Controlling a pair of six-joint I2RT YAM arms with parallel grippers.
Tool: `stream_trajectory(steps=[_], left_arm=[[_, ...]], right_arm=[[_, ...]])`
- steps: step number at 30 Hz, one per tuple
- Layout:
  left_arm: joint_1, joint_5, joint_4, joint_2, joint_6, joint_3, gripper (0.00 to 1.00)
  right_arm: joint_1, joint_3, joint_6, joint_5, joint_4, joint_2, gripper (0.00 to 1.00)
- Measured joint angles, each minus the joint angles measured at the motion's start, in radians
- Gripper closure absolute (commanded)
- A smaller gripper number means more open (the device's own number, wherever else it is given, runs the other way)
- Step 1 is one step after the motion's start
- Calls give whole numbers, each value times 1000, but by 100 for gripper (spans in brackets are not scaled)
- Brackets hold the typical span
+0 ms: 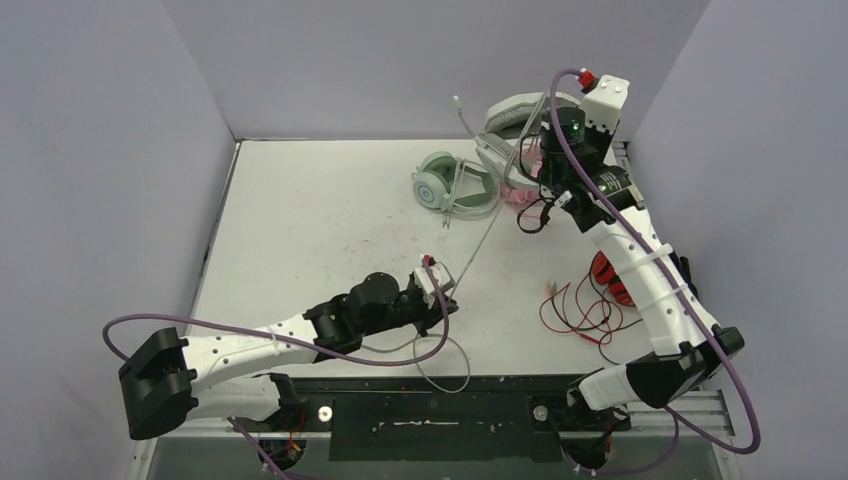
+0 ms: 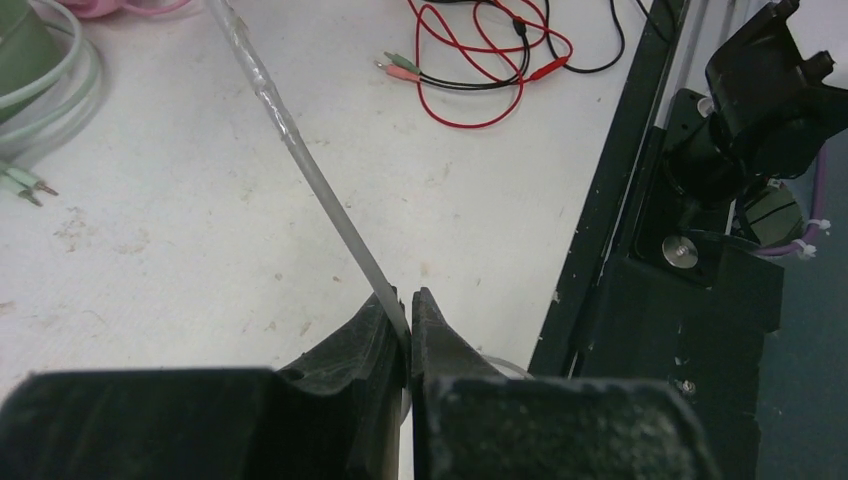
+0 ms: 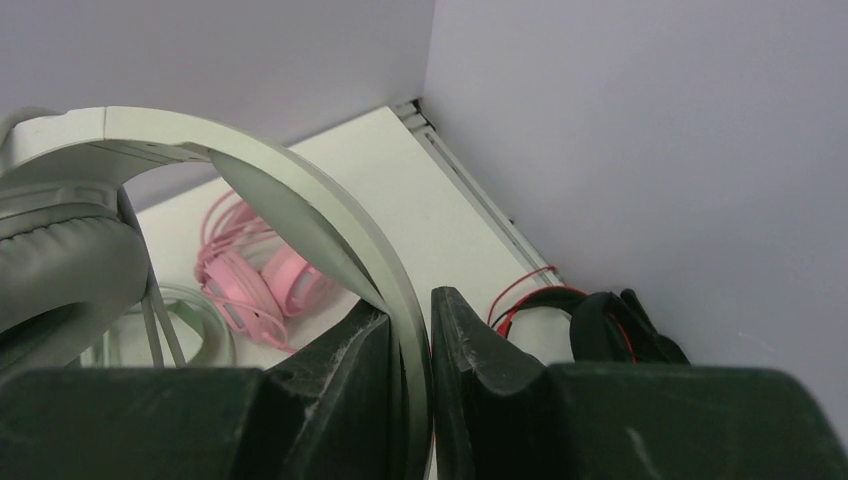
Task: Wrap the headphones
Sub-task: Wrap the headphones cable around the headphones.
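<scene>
You see little of the pink headset (image 1: 518, 196) from above: the right arm (image 1: 640, 260) covers most of it near the tabletop's (image 1: 330, 220) far right corner. At the left wrist, the mint headset (image 2: 22, 45) is cut off by the view's upper left corner, and the pale cable (image 2: 300, 155) vanishes between the fingers of the left pincer (image 2: 410, 305).

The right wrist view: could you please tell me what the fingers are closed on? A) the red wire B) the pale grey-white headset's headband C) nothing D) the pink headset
B: the right fingers clamp the pale grey-white headband, while the pink headset lies on the table behind.
</scene>
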Motion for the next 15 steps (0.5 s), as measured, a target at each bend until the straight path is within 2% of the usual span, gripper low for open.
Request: stream_trajectory(steps=[6, 10, 15], left_arm=[[-13, -58, -243, -74, 93, 98, 100], [-16, -108, -416, -92, 179, 186, 100], [-7, -165, -540, -95, 285, 282, 100]], right_arm=[[-51, -165, 72, -49, -13, 14, 100], [-50, -282, 112, -69, -13, 24, 100], [-9, -432, 138, -79, -9, 31, 100]])
